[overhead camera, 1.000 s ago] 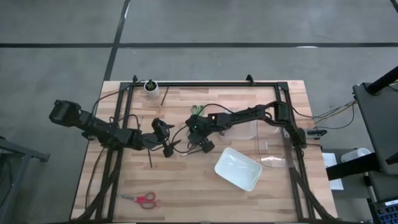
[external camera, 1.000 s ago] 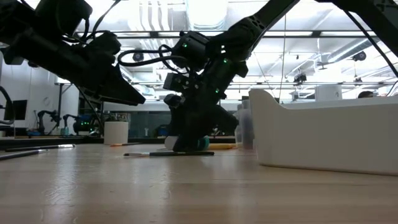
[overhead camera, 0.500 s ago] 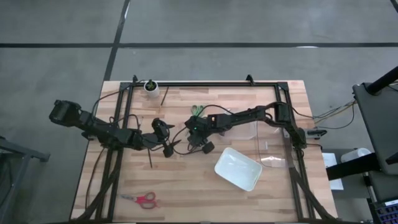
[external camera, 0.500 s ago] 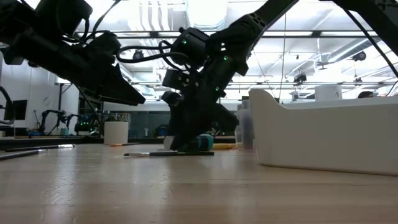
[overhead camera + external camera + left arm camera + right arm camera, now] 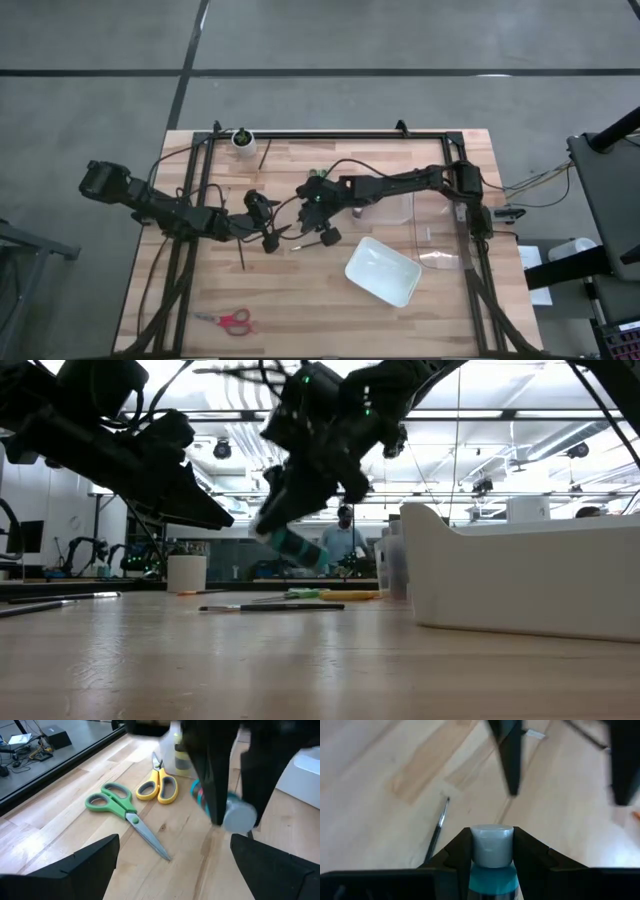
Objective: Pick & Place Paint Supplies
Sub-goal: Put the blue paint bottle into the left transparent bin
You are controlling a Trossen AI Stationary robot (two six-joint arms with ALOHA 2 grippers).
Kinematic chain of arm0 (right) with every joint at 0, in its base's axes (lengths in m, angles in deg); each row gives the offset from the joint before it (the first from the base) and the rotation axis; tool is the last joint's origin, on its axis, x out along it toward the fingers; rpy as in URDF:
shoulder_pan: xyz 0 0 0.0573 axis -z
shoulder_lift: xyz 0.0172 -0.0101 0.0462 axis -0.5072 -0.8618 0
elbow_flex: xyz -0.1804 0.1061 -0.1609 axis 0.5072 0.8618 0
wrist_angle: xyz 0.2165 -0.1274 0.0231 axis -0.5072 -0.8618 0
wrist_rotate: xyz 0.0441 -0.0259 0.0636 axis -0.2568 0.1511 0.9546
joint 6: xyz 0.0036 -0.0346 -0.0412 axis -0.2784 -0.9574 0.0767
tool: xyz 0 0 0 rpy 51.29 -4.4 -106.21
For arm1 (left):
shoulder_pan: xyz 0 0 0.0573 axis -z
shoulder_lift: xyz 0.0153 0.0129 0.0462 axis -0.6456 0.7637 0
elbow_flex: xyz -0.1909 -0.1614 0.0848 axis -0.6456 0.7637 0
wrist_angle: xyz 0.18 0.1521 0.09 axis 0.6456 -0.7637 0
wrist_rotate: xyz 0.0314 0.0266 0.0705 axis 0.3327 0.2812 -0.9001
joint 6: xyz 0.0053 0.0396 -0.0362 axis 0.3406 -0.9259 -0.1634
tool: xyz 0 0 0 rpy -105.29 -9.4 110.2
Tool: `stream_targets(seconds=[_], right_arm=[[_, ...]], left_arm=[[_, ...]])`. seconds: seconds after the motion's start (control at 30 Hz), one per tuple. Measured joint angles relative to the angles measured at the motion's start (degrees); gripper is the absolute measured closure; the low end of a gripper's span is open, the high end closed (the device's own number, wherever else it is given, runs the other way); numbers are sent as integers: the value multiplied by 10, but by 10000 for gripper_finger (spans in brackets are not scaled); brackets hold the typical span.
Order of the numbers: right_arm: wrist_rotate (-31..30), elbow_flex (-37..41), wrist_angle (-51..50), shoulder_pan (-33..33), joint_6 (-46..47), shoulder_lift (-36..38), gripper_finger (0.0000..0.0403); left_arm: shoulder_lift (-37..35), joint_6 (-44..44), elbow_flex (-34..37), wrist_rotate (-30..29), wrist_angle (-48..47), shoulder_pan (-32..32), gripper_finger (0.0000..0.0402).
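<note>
right wrist view gives us the plainest look at the teal paint bottle (image 5: pixel 491 865): its pale cap sits between the two dark fingers (image 5: pixel 456 856) of the right tool (image 5: pixel 491 851), which pinch it just below the cap, so the bottle's long axis runs forward out of the grip. in the low view the teal paint bottle (image 5: pixel 291 546) hangs tilted, clear of the tabletop (image 5: pixel 300 660), cap end higher, with a thin dark brush (image 5: pixel 270 606) lying flat beneath it. from the high view we place the right tool (image 5: pixel 318 205) near the middle of the tabletop, and the white tray (image 5: pixel 382 270) lies near it, off toward the right arm's own side; we judge that direction to be the one the carry turns on, though we cannot tell where the bottle is meant to go. the green scissors (image 5: pixel 122 814) and yellow scissors (image 5: pixel 159 784) lie side by side just beyond. the left tool (image 5: pixel 272 232) waits close by, fingers spread wide and holding nothing. red scissors (image 5: pixel 232 320) lie well apart.
</note>
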Motion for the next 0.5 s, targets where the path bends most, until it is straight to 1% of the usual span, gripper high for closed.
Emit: stream_targets(seconds=[0.2,0.3,0.4,0.5], right_arm=[[8,3,5,0,62,27,296],[27,11,5,2,61,47,296],[31,24,11,3,61,74,296],[31,62,43,7,71,108,296]], left_arm=[[0,0,0,0,0,0,13],[0,0,0,0,0,0,13],[0,0,0,0,0,0,13],[0,0,0,0,1,0,13]])
